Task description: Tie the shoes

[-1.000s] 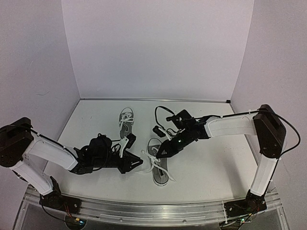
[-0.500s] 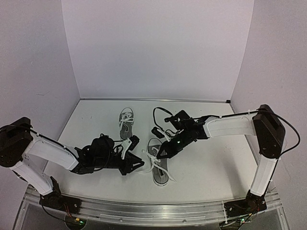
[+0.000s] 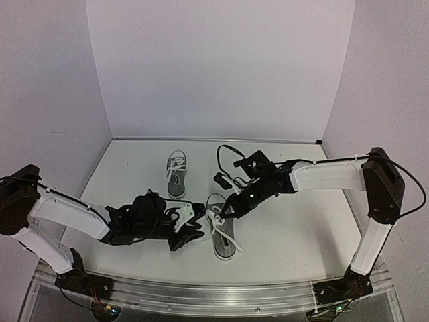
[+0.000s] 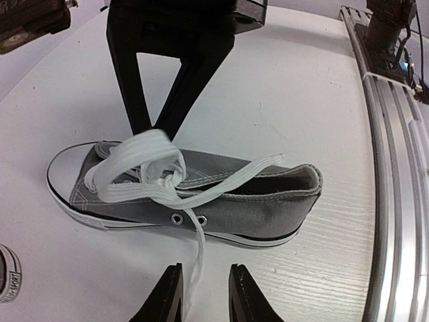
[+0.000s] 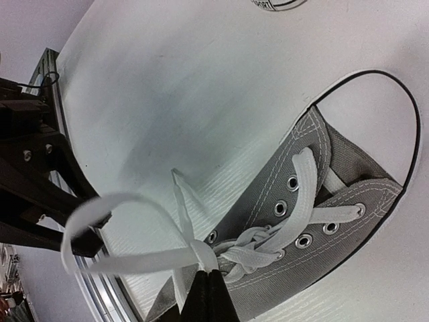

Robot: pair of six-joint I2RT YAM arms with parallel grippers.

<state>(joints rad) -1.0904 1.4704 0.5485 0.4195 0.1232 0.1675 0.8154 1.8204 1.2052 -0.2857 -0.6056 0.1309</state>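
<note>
Looking from above, the near shoe [image 3: 226,243] lies mid-table, heel toward the arms' bases, with the far shoe [image 3: 175,176] beyond it to the left. The left gripper [image 3: 196,223] and right gripper [image 3: 223,210] crowd its lace [image 3: 213,221], their jaws too small to read here. From the left wrist, the fingers stand apart with one loose strand running between them, its end cut off below. From the right wrist, the fingertips are clenched on the lace beside the knot, and a blurred loop arches leftward.

Looks bright, lit softly from above; leaves faint shadows on the table [image 3: 301,235]. Blurs the lace loop [image 5: 110,198] in the right wrist view; bends the rail [image 4: 392,174] at the edge.
</note>
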